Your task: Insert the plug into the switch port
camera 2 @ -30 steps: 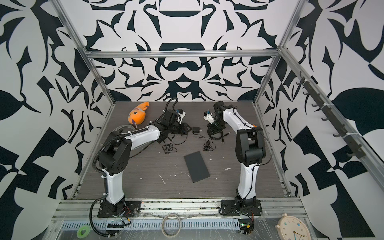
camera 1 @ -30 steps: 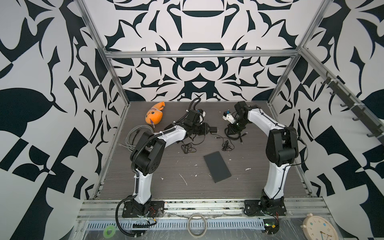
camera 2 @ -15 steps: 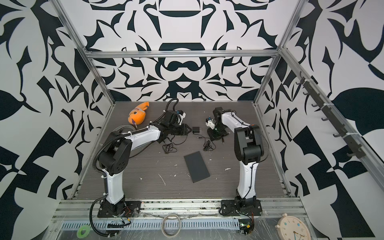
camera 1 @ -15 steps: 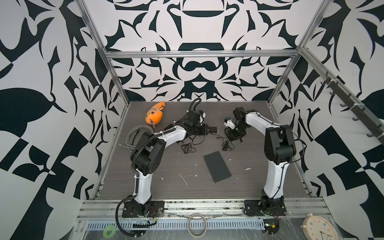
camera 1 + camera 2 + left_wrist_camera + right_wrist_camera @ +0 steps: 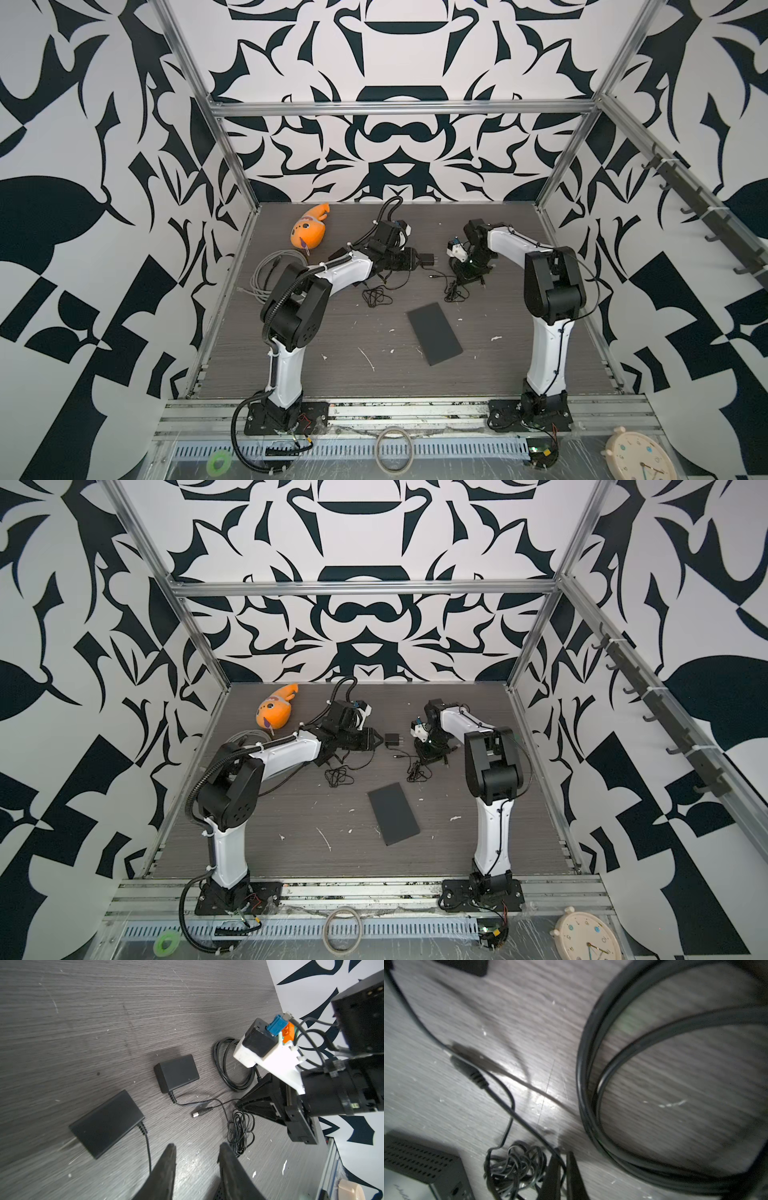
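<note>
The right gripper (image 5: 563, 1152) sits low over the table (image 5: 332, 374), its fingers pressed together on the thin black cord (image 5: 529, 1128), beside a thick cable coil (image 5: 583, 1084). The barrel plug (image 5: 200, 1113) lies loose on the wood (metal tip free, nothing gripping it), near the small adapter (image 5: 176, 1073) and well apart from the switch (image 5: 434, 332). The left gripper (image 5: 196, 1148) hovers above the table with its fingers parted, holding nothing

Lab enclosure (aluminium frame (image 5: 399, 109))
</note>
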You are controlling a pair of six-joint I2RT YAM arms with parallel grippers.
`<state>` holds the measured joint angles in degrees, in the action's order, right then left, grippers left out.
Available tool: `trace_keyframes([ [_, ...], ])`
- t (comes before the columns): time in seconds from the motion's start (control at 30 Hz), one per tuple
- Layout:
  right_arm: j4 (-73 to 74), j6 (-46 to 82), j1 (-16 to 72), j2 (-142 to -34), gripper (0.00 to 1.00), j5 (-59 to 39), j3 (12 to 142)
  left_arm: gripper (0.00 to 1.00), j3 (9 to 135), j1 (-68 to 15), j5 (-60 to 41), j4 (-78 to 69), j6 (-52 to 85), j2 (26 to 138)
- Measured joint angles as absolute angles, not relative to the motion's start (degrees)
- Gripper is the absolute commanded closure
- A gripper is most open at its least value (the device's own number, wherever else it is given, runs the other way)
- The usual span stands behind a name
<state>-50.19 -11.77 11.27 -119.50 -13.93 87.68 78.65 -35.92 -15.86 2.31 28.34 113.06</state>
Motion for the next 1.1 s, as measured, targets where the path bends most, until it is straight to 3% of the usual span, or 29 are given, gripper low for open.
trace_keyframes([
  [0.4,-47.20,-5.78,10.68,-109.71,0.99,-10.37,90.06,0.61,80.71,-35.92,-15.92,5.26,25.50,111.55],
  [0.47,-45.23,-4.93,10.63,-107.90,0.99,-10.83,88.82,0.57,80.90,-35.92,-16.14,5.23,25.34,111.55],
  [0.6,-42.26,-5.13,10.61,-105.16,0.99,-13.80,84.71,0.50,80.90,-35.66,-17.65,5.50,23.14,111.55],
  [0.8,-40.80,-7.88,10.63,-104.68,0.99,-20.12,81.45,0.46,81.03,-32.69,-27.86,4.80,21.02,111.55],
  [1.1,-39.64,-11.05,10.98,-103.79,0.99,-30.17,78.72,0.44,84.53,-32.08,-35.57,5.82,14.61,113.99],
])
